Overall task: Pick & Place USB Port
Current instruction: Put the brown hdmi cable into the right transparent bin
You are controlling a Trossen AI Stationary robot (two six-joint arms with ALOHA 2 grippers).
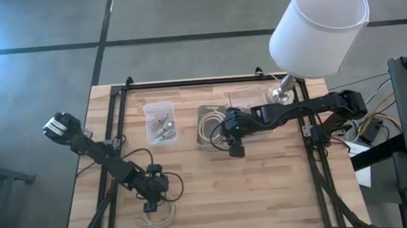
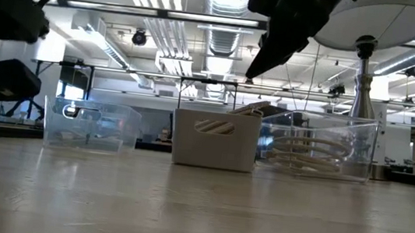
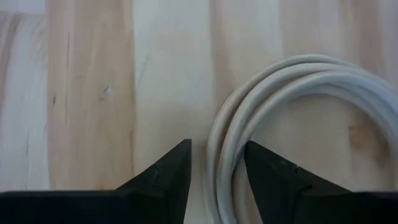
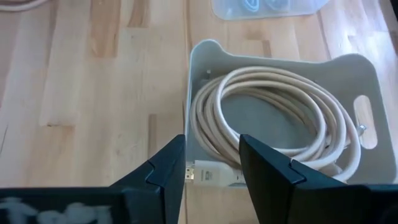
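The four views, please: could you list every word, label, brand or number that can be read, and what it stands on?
None can be read.
White bin holding the coiled cable: no print.
Clear containers: no label.
Lamp shade: plain.
Right gripper: faint white marks, too blurred to read; left gripper: no markings.

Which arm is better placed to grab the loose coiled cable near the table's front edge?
Left. The left gripper is open right over the loose cable, fingers straddling its loop; the right gripper hovers over the white bin.

Open tabletop (image 1: 280, 188) is left at front centre and right; the back is blocked by clear bin (image 1: 160, 121), white bin (image 1: 205, 112), clear box (image 1: 245, 97) and lamp (image 1: 317, 28)
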